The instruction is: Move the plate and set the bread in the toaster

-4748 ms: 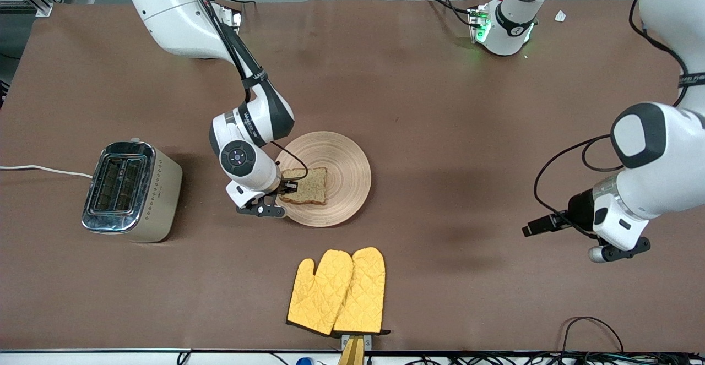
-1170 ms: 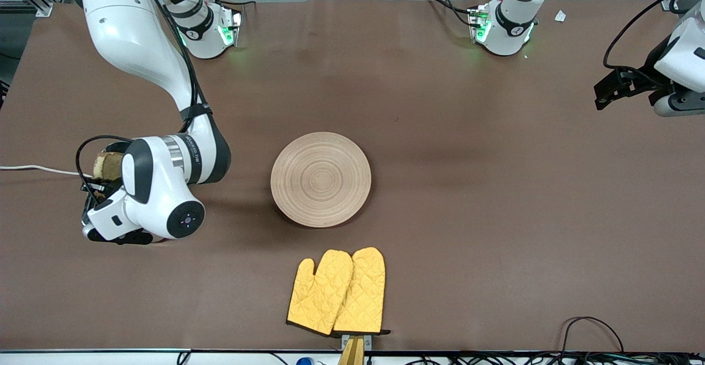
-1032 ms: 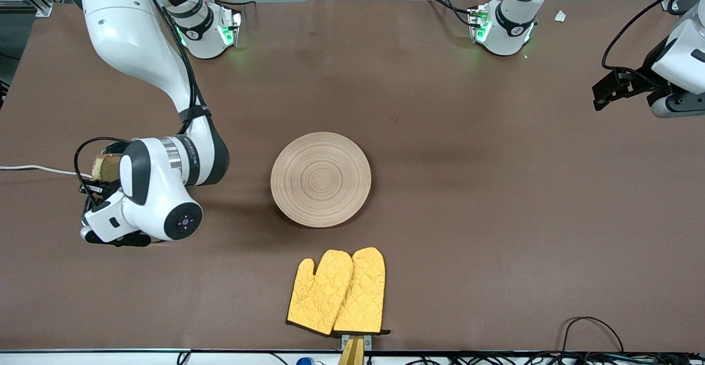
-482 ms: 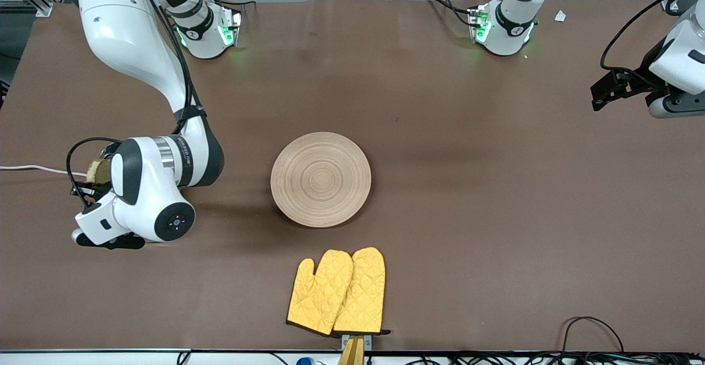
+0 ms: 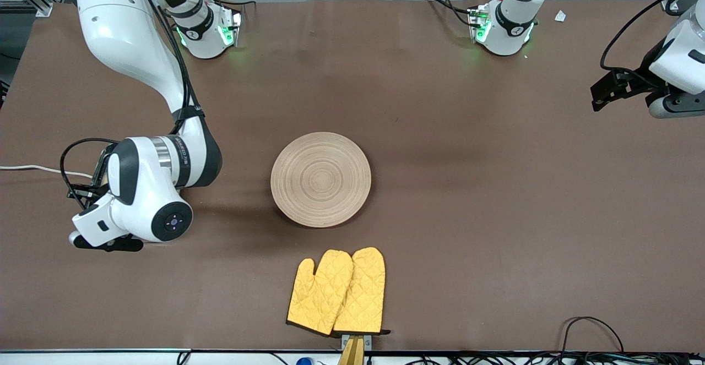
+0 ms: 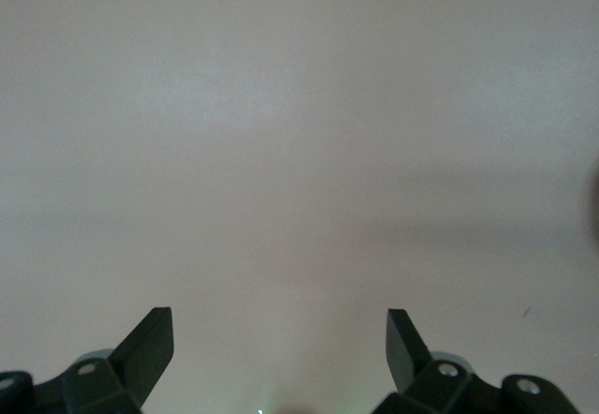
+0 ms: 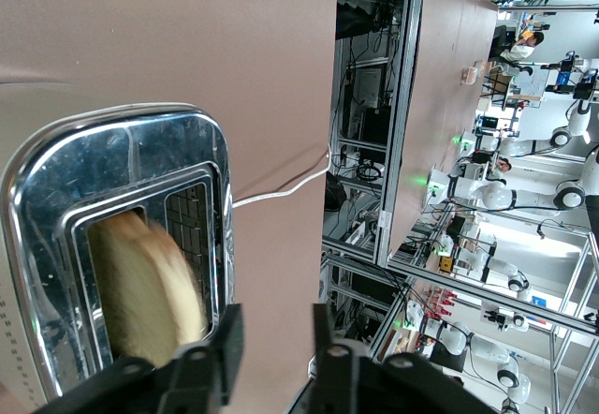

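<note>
**Writing.** The right arm carries a line of lettering on the dark band of its forearm, but it is too small to read. Nothing else in view shows legible marks.

**Task things.**
- The toaster (image 7: 56, 180) stands at the right arm's end of the table (image 5: 468, 216). In the front view the right arm's wrist covers nearly all of it.
- The toaster's white cord (image 5: 33, 168) runs off toward that end's edge.
- The bread (image 7: 145, 292) sits upright in one slot of the chrome top, with its upper part above the slot. Its outline is blurred. The second slot beside it holds nothing.
- The plate (image 5: 320, 179) lies flat mid-table and is bare.

**Grippers.**
- The right gripper (image 7: 273, 334) is directly over the toaster. Its fingers are parted and released, with only a gap between them and the bread below them.
- The left gripper (image 6: 279, 325) is over the left arm's end of the table, close to that edge. Its fingers are spread wide with nothing in them, and the arm waits.

**Edges and room.**
- A pair of yellow oven mitts (image 5: 337, 292) lies close to the table edge nearest the front camera.
- The mitts are nearer that camera than the plate and do not touch it.
- The plate is well apart from the toaster.
- Bare brown cloth lies between the plate and the left arm's end.
</note>
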Controlling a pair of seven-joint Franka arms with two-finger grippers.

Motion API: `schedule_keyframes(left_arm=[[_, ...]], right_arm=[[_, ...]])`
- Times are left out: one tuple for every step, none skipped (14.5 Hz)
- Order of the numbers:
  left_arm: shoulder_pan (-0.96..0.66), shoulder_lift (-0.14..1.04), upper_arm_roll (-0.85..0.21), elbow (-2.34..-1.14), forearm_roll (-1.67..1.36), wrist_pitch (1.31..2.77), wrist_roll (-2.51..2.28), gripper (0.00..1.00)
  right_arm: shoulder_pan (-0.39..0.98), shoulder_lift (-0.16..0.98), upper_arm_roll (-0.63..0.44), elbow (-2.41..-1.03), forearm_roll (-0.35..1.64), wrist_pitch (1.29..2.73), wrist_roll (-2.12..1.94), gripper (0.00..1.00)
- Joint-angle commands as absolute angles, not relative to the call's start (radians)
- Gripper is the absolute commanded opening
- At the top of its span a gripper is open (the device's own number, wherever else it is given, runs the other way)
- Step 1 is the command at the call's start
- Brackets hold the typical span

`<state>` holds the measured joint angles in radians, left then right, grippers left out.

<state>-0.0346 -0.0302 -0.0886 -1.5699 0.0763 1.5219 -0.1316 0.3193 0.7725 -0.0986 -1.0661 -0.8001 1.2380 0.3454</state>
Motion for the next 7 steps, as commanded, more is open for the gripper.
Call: schedule_keyframes(left_arm=[[-0.038, -0.022, -0.086, -1.548, 0.067, 1.523, -0.118, 1.0], [-0.038, -0.021, -0.086, -1.548, 0.069, 1.523, -0.117, 1.0], [-0.038, -0.021, -0.086, -1.548, 0.069, 1.523, -0.115, 1.0], [-0.038, -0.021, -0.086, -1.548, 0.069, 1.523, -0.115, 1.0], [-0.04, -0.021, -0.086, -1.548, 0.069, 1.523, -0.115, 1.0], [-0.04, -0.02, -0.086, -1.548, 0.071, 1.523, -0.114, 1.0], [-0.04, -0.02, -0.086, -1.546, 0.071, 1.523, -0.114, 1.0]], right_arm=[[0.314, 0.775, -0.083, -1.046, -0.787, 1.23, 0.353, 1.0], [0.311, 0.772, -0.081, -1.045, -0.766, 1.229, 0.351, 1.0], [0.307, 0.746, -0.083, -1.045, -0.705, 1.229, 0.351, 1.0], [0.308, 0.718, -0.09, -1.045, -0.657, 1.227, 0.353, 1.0], [0.314, 0.7, -0.087, -1.045, -0.638, 1.226, 0.353, 1.0], [0.314, 0.668, -0.083, -1.046, -0.609, 1.229, 0.356, 1.0], [0.305, 0.614, -0.087, -1.048, -0.522, 1.236, 0.357, 1.0]])
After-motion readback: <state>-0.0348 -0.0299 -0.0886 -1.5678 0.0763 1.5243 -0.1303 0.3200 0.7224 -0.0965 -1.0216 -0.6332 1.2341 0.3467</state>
